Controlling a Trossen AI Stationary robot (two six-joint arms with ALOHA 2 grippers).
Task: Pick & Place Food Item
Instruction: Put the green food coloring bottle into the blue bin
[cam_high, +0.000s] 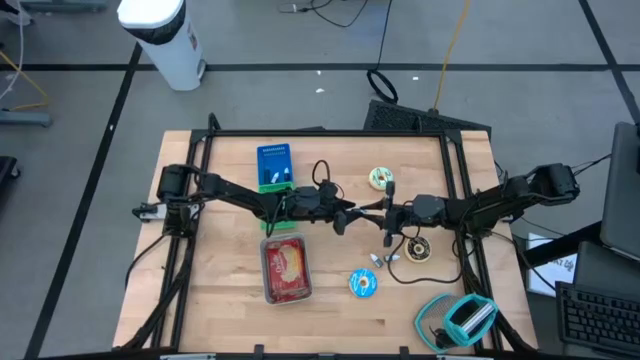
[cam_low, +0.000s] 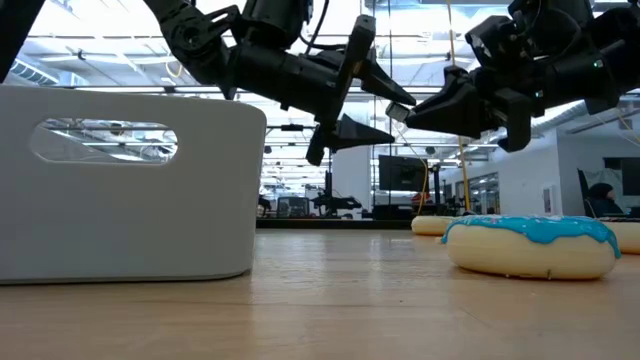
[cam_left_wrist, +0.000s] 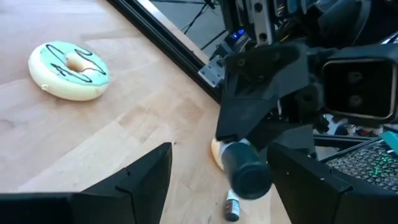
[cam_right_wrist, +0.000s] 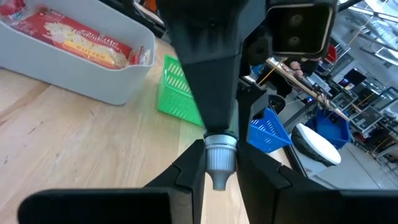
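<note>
On the wooden table (cam_high: 220, 300) no label reads — right gripper (cam_right_wrist: 214, 163) pinches a small bottle (cam_right_wrist: 219, 157), left gripper (cam_left_wrist: 221, 177) spread.

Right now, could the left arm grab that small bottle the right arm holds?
Probably yes: the left gripper is open, facing the bottle in the right gripper, nothing between them.

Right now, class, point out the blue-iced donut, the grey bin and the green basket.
blue-iced donut (cam_low: 530, 245), low view, on its front side below the icing.
grey bin (cam_low: 130, 200), low view, on its front wall.
green basket (cam_right_wrist: 177, 93), right wrist view, on its mesh side.
</note>
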